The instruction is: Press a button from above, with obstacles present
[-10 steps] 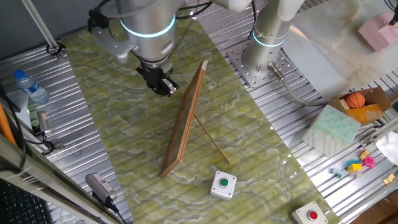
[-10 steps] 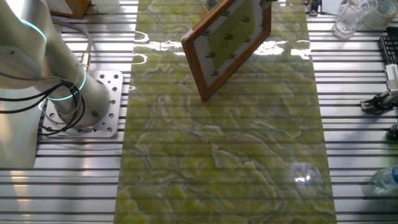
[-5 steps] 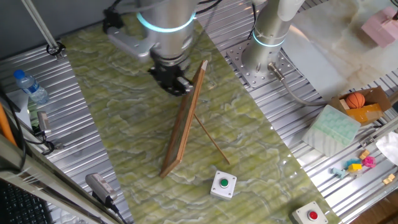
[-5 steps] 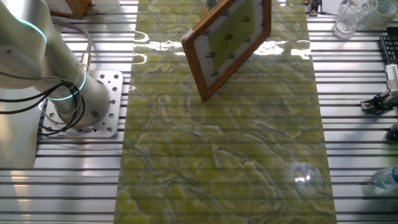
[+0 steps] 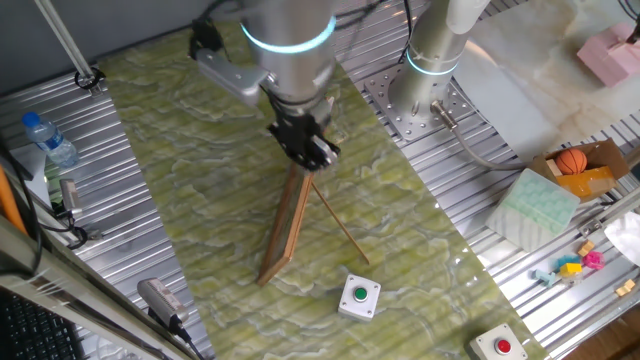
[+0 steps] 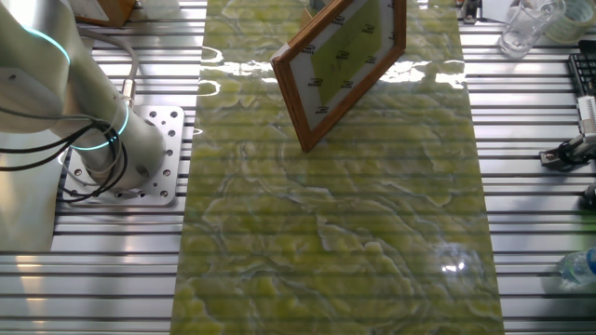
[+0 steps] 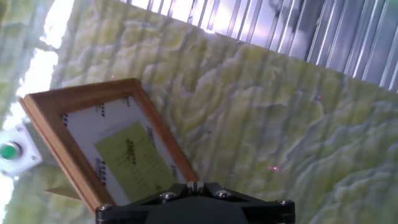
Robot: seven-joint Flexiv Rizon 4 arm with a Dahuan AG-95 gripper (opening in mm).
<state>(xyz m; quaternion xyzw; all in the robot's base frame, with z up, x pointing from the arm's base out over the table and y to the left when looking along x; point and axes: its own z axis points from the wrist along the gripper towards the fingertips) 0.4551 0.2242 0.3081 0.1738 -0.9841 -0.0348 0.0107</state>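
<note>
The green button [image 5: 359,294] sits in a small white box on the green mat near the front, right of the board's lower end. The brown wooden board [image 5: 285,225] stands tilted on edge, and its prop stick [image 5: 338,228] slants down to the mat. My gripper [image 5: 312,152] hangs over the board's upper end and hides it. In the hand view the fingertips [image 7: 196,185] touch each other, empty, with the board [image 7: 59,137] below them and the button [image 7: 9,151] at the left edge. The other fixed view shows the board [image 6: 340,65] but not the gripper.
A similar box with a red button [image 5: 500,346] lies at the front right. A water bottle [image 5: 45,140] and a grey device [image 5: 160,300] lie left of the mat. A second arm's base [image 5: 425,90] and a box with an orange ball [image 5: 572,165] are to the right.
My gripper has moved right and nearer, from the open mat left of the board to above the board's upper end. The board and button have not moved.
</note>
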